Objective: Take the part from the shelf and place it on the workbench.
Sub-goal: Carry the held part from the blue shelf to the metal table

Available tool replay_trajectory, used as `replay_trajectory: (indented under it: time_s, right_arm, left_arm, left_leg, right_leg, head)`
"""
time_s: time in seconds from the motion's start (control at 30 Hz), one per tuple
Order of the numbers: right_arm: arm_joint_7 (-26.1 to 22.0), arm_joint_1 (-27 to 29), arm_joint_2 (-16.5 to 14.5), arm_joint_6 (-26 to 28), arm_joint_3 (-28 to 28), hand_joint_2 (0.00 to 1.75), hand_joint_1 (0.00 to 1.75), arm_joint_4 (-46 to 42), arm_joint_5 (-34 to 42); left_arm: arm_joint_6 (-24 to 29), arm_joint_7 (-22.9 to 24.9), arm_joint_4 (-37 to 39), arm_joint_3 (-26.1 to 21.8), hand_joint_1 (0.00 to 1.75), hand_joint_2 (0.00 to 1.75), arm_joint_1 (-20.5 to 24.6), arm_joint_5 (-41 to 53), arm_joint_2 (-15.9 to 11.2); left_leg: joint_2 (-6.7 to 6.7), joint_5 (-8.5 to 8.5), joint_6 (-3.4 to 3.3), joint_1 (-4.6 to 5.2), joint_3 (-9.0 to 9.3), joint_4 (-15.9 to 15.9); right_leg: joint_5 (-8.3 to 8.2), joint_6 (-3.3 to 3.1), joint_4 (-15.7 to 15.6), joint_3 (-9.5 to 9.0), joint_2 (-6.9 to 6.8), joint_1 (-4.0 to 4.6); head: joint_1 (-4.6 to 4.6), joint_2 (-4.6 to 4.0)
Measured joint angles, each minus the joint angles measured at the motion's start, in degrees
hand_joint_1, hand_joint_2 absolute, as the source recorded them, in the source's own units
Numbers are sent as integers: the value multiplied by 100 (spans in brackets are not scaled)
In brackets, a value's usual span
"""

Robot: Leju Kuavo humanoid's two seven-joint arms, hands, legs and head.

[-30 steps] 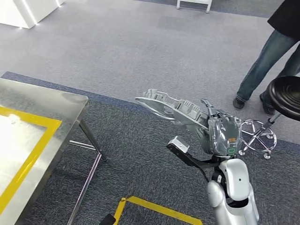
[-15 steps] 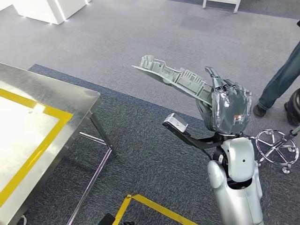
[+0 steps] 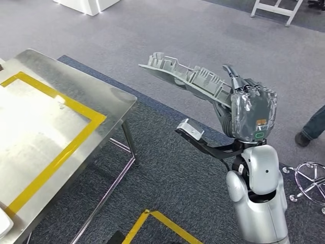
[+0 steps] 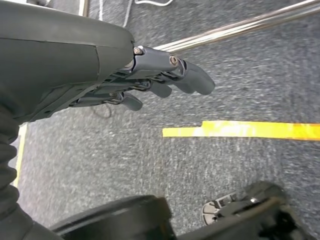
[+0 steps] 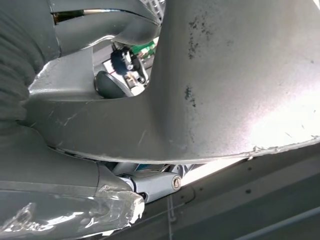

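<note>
The part [image 3: 184, 79] is a long grey ribbed casting, and my right hand [image 3: 251, 114] grips it at one end and holds it out level above the carpet. Its free end points toward the steel workbench [image 3: 115, 99] on the left, still a little short of the bench's corner. A yellow tape rectangle [image 3: 76, 134] is marked on the bench top. In the right wrist view the part's scratched grey surface [image 5: 234, 85] lies right against my hand [image 5: 71, 200]. My left hand [image 4: 151, 82] hangs over the carpet with its fingers stretched out and nothing in them.
The bench's metal legs [image 3: 130, 145] stand on dark carpet. Yellow floor tape [image 3: 168, 226] runs below the part. At the right edge are a person's shoe [image 3: 306, 137] and a chrome stool base [image 3: 310, 178]. A white frame [image 3: 275, 9] stands far back.
The camera has turned: the workbench now takes up more of the left side, while the person and stool have slid off to the right. My right hand still holds the part.
</note>
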State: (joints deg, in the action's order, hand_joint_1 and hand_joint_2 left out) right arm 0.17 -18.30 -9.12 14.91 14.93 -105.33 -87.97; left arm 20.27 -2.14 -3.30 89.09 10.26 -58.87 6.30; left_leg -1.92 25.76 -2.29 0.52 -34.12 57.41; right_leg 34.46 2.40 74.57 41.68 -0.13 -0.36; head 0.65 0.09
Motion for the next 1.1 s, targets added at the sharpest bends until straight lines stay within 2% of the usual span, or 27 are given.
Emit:
replay_trajectory:
  time_s: [0.03, 0.07, 0.1, 0.13, 0.17, 0.2, 0.27, 0.3, 0.33, 0.37, 0.4, 0.43, 0.47, 0.5, 0.53, 0.6, 0.63, 0.67, 0.7, 0.73, 0.87, 1.1]
  right_arm:
    - [4, -2, 7, -8, 0, 175, 175, 9, -1]
    - [8, -8, 12, -12, 0, 175, 175, 17, -2]
    - [9, -20, 16, -14, 0, 175, 175, 25, -3]
    - [8, -37, 18, -14, 1, 175, 175, 32, -3]
    - [8, -52, 21, -14, 2, 175, 175, 42, -3]
    - [8, -62, 23, -14, 2, 175, 175, 54, -4]
    - [9, -64, 25, -15, 2, 175, 175, 80, -10]
    - [10, -65, 24, -15, 2, 175, 175, 92, -15]
    - [10, -69, 24, -16, 2, 175, 175, 101, -18]
    - [10, -72, 24, -16, 1, 175, 175, 105, -20]
    - [9, -75, 24, -16, 0, 175, 175, 110, -22]
    - [9, -76, 25, -17, -1, 175, 175, 117, -23]
    - [9, -74, 25, -20, -3, 175, 175, 129, -24]
    - [9, -72, 25, -23, -3, 175, 175, 144, -25]
    - [9, -70, 25, -27, -4, 175, 175, 159, -24]
    - [11, -70, 25, -34, -5, 175, 175, 181, -20]
    - [13, -72, 25, -37, -6, 175, 175, 190, -16]
    - [15, -74, 25, -39, -7, 175, 175, 199, -15]
    - [17, -75, 25, -40, -8, 175, 175, 212, -13]
    - [20, -78, 25, -42, -10, 175, 175, 226, -14]
    - [27, -83, 27, -47, -43, 175, 175, 291, -3]
    - [51, -83, 27, -46, -158, 175, 175, 395, 16]
  left_arm:
    - [-2, 11, 0, 0, 0, 175, -5, -17, 1]
    - [-3, 22, 0, 0, 0, 175, -8, -37, 1]
    - [-3, 31, 0, 0, 0, 175, -7, -63, -1]
    - [-4, 40, 0, 0, 0, 175, -5, -89, -3]
    - [-4, 48, 0, 0, 0, 175, -7, -109, -7]
    - [-5, 52, 0, 0, 0, 175, -15, -133, -11]
    - [-7, 58, 1, 0, 0, 175, -49, -166, -22]
    - [-8, 58, 1, 0, 0, 175, -65, -180, -27]
    - [-10, 58, 1, 0, 0, 175, -71, -191, -31]
    - [-14, 58, 1, -1, 0, 175, -68, -205, -35]
    - [-20, 58, 0, -1, 0, 175, -59, -218, -35]
    - [-28, 58, 0, -1, 0, 175, -49, -233, -37]
    - [-36, 57, 0, -2, 0, 175, -41, -245, -40]
    - [-44, 56, 0, -2, 0, 175, -35, -253, -43]
    - [-52, 55, 0, -2, 0, 175, -34, -263, -45]
    - [-60, 54, 0, -2, 0, 175, -44, -276, -50]
    - [-61, 54, 0, -2, 0, 175, -50, -280, -54]
    - [-62, 54, 0, -2, 0, 175, -52, -281, -58]
    - [-62, 54, 0, -2, 0, 175, -53, -281, -61]
    - [-62, 54, 0, -2, 0, 175, -56, -282, -59]
    - [-62, 52, 2, 0, 0, 175, -80, -290, -62]
    - [-64, 52, 2, 0, 0, 175, -78, -289, -55]
  left_leg:
    - [-67, 7, 7, -5, 14, 4]
    - [-134, 19, 21, -12, 29, 13]
    - [-197, 35, 44, -13, 32, 28]
    - [-251, 47, 69, -13, 17, 55]
    - [-297, 50, 97, -18, -9, 74]
    - [-338, 46, 120, -22, -40, 86]
    - [-406, 44, 162, -42, -75, 92]
    - [-362, 81, 185, -37, -93, 126]
    - [-262, 176, 214, -33, -157, 264]
    - [-131, 317, 242, -31, -272, 504]
    - [6, 496, 267, -30, -448, 872]
    - [85, 664, 286, -37, -654, 1287]
    - [116, 747, 295, -43, -812, 1594]
    - [129, 735, 298, -45, -891, 1738]
    - [136, 603, 290, -46, -843, 1631]
    - [182, 187, 233, -33, -477, 902]
    - [219, 48, 197, -17, -287, 537]
    - [251, -6, 162, 0, -152, 274]
    - [270, 8, 140, 15, -91, 148]
    - [266, 24, 146, 16, -71, 100]
    - [244, 13, 230, 11, -67, 44]
    - [244, 18, 174, 26, -69, 46]
  right_leg:
    - [-196, 5, -207, -62, 10, -12]
    - [-447, 13, -587, -217, 50, -32]
    - [-632, 21, -977, -402, 149, -54]
    - [-734, 19, -1308, -563, 241, -75]
    - [-761, 9, -1500, -662, 315, -84]
    - [-722, -12, -1560, -702, 353, -80]
    - [-712, -78, -1581, -716, 276, -73]
    - [-711, -114, -1589, -727, 229, -78]
    - [-710, -150, -1600, -740, 174, -84]
    - [-706, -183, -1609, -752, 118, -87]
    - [-697, -205, -1611, -758, 60, -79]
    - [-687, -220, -1610, -763, 0, -71]
    - [-678, -229, -1610, -769, -54, -65]
    - [-669, -233, -1609, -777, -102, -60]
    - [-659, -232, -1609, -791, -137, -56]
    - [-636, -220, -1611, -832, -182, -48]
    - [-623, -207, -1610, -848, -199, -34]
    - [-615, -186, -1610, -853, -214, -24]
    - [-610, -163, -1614, -851, -231, -15]
    - [-600, -149, -1610, -844, -245, -1]
    - [-619, -217, -1648, -851, -262, 1]
    - [-663, -133, -1719, -880, -258, -17]
  head:
    - [0, 0]
    - [-1, 0]
    - [-4, 0]
    - [-5, 0]
    - [-3, 0]
    - [-3, 0]
    - [2, 0]
    - [10, 0]
    - [27, 0]
    - [40, 0]
    - [57, 0]
    - [63, 0]
    - [62, 0]
    - [64, 0]
    - [65, 0]
    - [65, 0]
    - [62, 0]
    - [63, 0]
    - [59, 0]
    - [57, 0]
    - [46, 0]
    - [47, 0]
